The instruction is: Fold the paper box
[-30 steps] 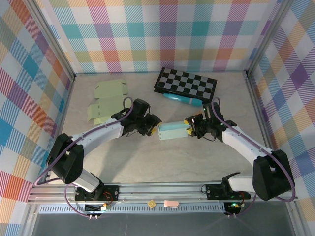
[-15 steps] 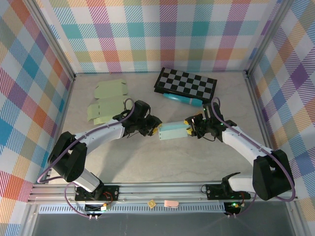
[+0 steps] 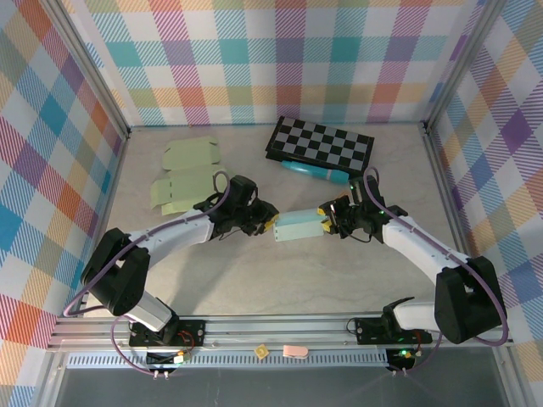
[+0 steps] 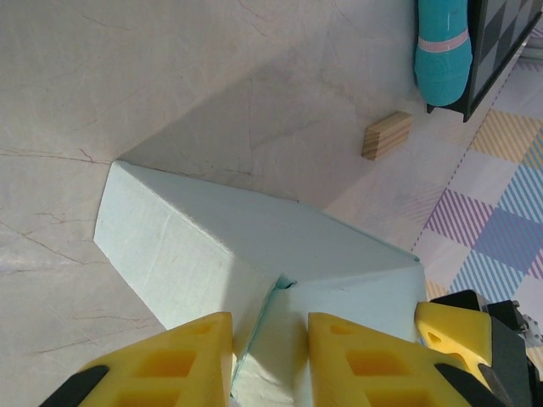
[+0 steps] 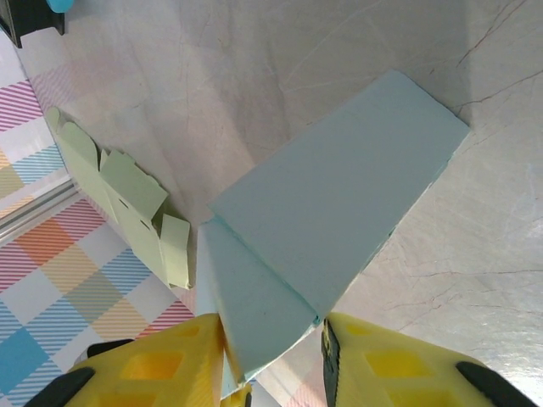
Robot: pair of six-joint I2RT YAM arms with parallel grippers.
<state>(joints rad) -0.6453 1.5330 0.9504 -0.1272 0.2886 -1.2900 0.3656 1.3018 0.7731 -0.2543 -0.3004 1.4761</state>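
Pale blue paper box (image 3: 297,226), folded into a long, flat-sided sleeve with sharp creases. Lies lengthwise between left gripper (image 3: 270,228) and right gripper (image 3: 327,223), one end reaching in between each one's yellow fingers (image 4: 191,356). At the left gripper's end, flaps meeting along a slightly open seam.

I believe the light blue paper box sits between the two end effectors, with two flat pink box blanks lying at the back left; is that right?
Not quite: the flat box blanks are pale green, not pink, as the top external view shows. The light blue paper box does sit between the left end effector and the right end effector.
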